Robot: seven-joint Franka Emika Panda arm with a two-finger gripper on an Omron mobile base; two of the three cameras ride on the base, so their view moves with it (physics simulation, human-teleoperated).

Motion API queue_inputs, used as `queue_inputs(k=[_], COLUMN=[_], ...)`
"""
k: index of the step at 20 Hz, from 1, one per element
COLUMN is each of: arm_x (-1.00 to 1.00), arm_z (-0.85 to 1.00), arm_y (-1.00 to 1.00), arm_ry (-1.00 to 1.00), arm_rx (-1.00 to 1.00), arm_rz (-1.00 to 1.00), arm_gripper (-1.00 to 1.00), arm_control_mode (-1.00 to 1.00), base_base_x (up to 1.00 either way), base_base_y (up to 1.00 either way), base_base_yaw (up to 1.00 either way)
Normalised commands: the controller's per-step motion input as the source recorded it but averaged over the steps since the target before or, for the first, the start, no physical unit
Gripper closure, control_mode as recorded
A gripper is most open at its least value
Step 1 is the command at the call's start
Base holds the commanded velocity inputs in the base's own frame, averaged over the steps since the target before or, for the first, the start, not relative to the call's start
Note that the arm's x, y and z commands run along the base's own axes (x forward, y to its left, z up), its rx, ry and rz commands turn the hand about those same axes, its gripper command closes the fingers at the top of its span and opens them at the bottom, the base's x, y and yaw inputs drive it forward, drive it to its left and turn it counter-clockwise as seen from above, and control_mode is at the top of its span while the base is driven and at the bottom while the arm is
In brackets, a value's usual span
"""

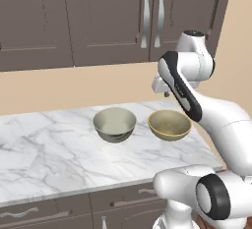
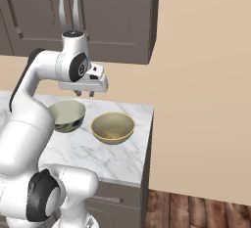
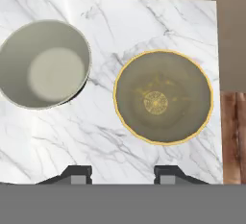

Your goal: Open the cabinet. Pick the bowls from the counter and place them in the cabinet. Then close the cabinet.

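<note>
2 bowls (image 1: 114,124) on counter (image 1: 44,149).

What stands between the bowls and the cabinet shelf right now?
The cabinet doors themselves: both are shut, handles side by side. The yellow bowl and grey bowl sit on the counter below, with the gripper hovering empty above them.

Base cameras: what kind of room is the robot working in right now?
Most likely a kitchen. Dark brown wall cabinets with long silver handles hang above a white marble counter, drawers sit under it, and two bowls stand on it, a grey one and a yellow one.
</note>
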Motion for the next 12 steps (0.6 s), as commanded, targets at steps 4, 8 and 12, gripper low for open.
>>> queue_inputs(k=[4, 8, 12], arm_x=[-0.03, -0.42, -0.13], arm_z=[0.19, 0.54, 0.5], arm_y=[0.37, 0.19, 0.05], arm_ry=[-0.2, -0.26, -0.2], arm_rx=[-0.08, -0.06, -0.06], arm_rz=[-0.06, 0.0, 0.01], arm_gripper=[-1.0, -1.0, -1.0], arm_control_mode=[-1.0, -1.0, -1.0], base_base_x=[0.0, 0.0, 0.0], base_base_y=[0.0, 0.0, 0.0], base_base_yaw=[0.0, 0.0, 0.0])
